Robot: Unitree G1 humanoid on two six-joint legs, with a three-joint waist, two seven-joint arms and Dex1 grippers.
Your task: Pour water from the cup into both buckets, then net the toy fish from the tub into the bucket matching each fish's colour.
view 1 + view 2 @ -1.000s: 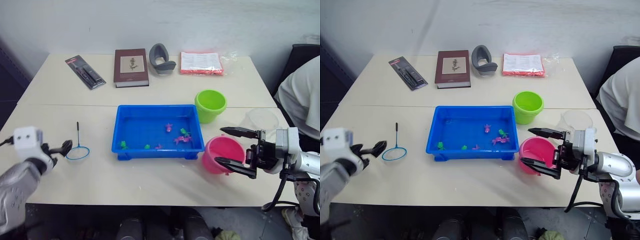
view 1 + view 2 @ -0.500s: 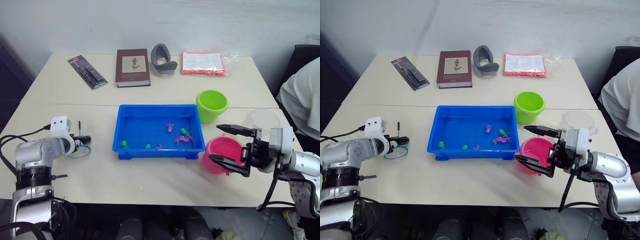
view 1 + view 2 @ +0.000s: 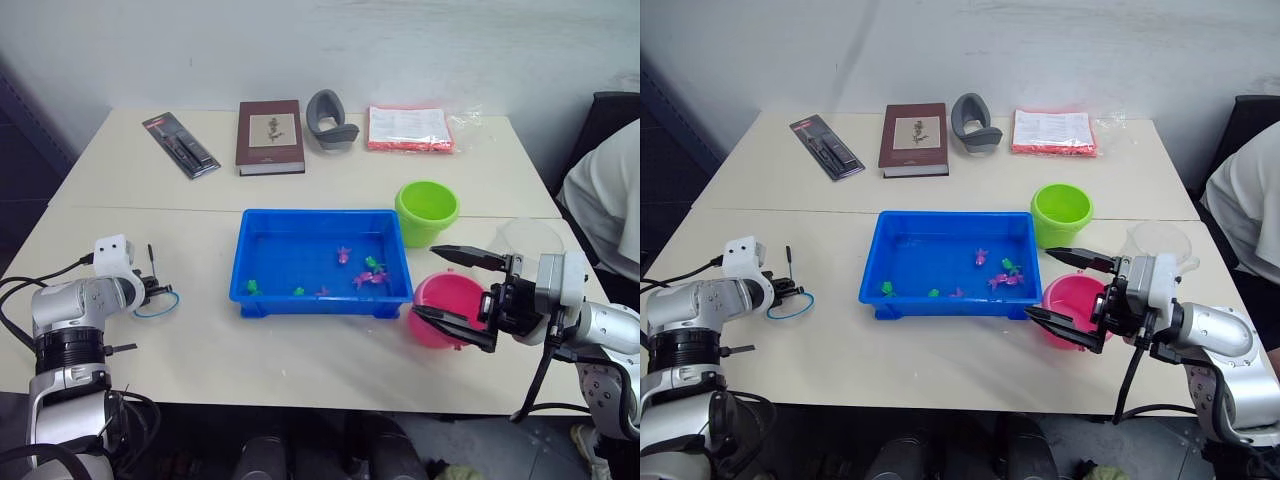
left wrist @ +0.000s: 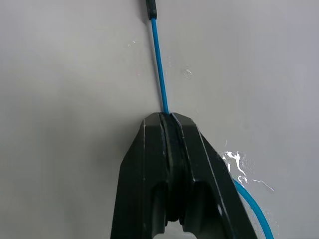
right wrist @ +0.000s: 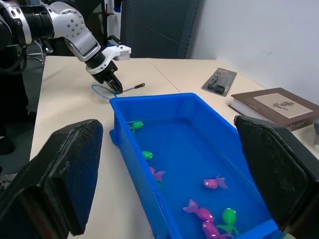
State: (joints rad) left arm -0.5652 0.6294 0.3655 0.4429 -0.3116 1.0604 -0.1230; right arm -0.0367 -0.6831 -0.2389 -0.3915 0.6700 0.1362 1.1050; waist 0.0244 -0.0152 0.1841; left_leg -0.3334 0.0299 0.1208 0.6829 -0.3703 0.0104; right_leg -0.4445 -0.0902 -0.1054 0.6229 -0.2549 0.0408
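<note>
The net [image 3: 158,300] lies on the table left of the blue tub [image 3: 320,213]. My left gripper [image 3: 150,290] is shut on its thin handle [image 4: 159,74], just above the light blue hoop. Several tiny pink fish [image 3: 342,254] and green fish [image 3: 248,287] lie in the tub. The pink bucket [image 3: 447,308] stands off the tub's near right corner, and the lime green bucket [image 3: 427,210] stands behind it. The clear cup [image 3: 527,238] is upright to the right of both. My right gripper [image 3: 425,280] hovers open over the pink bucket, holding nothing.
Along the far edge lie a black packaged tool [image 3: 181,144], a brown book [image 3: 271,136], a grey curved object [image 3: 331,118] and a red-edged packet [image 3: 406,128]. A person in white sits at the right edge [image 3: 605,200].
My left gripper moved in to the net and closed on its handle. The right gripper stays open by the pink bucket. The camera shifted slightly.
</note>
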